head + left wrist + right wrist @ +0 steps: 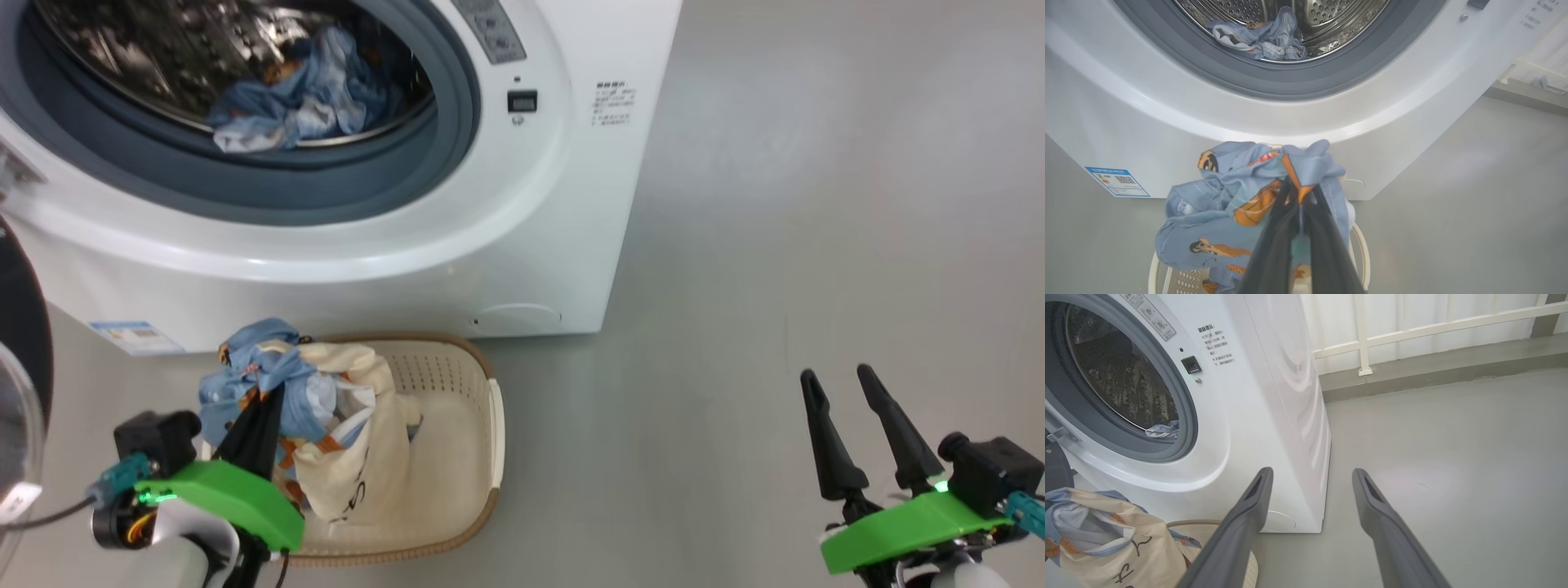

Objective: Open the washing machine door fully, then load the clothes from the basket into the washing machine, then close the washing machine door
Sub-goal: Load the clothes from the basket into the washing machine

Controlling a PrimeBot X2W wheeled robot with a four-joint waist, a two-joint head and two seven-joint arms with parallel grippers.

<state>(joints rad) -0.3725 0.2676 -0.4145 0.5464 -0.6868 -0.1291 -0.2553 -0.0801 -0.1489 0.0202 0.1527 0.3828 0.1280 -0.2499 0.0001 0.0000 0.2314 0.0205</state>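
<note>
My left jaws are clamped tight, the two dark fingers (257, 437) pressed together on a fold of the light blue bear-print bundle (253, 384). In the left wrist view the fingers (1274, 245) meet at an orange patch near the top of that bundle (1220, 212), with no gap between them. The cloth bunches up around and ahead of the tips. Its cream-white part (359, 441) drapes down into the basket (490, 433), while the blue part stands above the basket's brown rim. The basket sits on the floor (816, 204) just in front of the washing machine (506, 245), below its opening.

My right jaws are spread as wide as they go and hold nothing. Their fingers (824, 441) hang over bare floor, well apart from the basket and to the right of the machine. From the right wrist they (1249, 514) point past the machine's front corner.

The other bundle (286, 106) lies inside the steel drum (147, 49), at its front lip just behind the grey-blue seal (326, 196). The washing machine door (20, 327) is swung open at the left edge of the head view, close to my left arm.
</note>
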